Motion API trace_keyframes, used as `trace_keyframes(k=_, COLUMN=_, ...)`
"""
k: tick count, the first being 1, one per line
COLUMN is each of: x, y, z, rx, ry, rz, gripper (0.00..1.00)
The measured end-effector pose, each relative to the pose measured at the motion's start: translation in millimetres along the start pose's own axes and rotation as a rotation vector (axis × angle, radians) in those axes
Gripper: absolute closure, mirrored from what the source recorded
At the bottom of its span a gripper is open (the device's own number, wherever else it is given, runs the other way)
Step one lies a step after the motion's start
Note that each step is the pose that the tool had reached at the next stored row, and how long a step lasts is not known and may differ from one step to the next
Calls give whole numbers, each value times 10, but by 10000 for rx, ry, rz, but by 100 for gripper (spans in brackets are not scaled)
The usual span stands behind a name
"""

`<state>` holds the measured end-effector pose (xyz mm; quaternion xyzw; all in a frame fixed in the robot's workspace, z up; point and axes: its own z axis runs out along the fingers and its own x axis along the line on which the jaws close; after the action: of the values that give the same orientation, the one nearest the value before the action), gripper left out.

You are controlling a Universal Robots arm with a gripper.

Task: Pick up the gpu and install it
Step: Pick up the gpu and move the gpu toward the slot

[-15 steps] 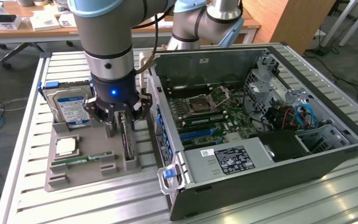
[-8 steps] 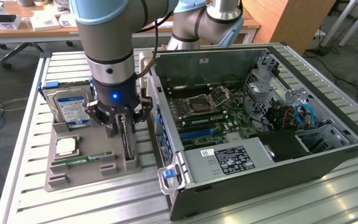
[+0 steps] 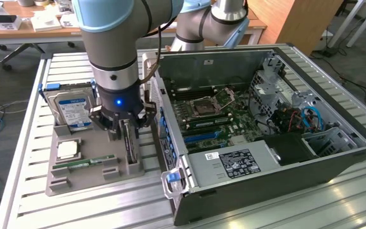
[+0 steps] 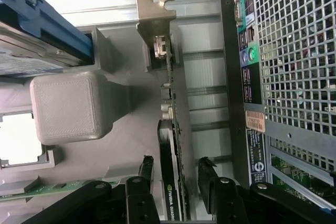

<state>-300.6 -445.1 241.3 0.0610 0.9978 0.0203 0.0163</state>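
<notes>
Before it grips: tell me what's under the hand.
The gpu, standing on edge in the gray tray, between the sides of the open hand. Its bottom edge is hidden in the tray's slot.

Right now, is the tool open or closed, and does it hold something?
The tool: open, holding nothing; its fingers stand on either side of the gpu, which stands on edge in its holder.

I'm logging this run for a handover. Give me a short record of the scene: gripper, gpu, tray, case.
gripper: open, one finger on each side of the gpu, not touching it
gpu: standing on edge in its holder on the gray tray
also on tray: hard drive, CPU, RAM stick
computer case: open, beside the tray, gpu not installed
</notes>
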Motion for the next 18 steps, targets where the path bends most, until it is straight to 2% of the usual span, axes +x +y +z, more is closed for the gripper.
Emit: trace_keyframes(k=18, x=5, y=2, z=93, rx=2, ry=2, rz=-1, gripper=53)
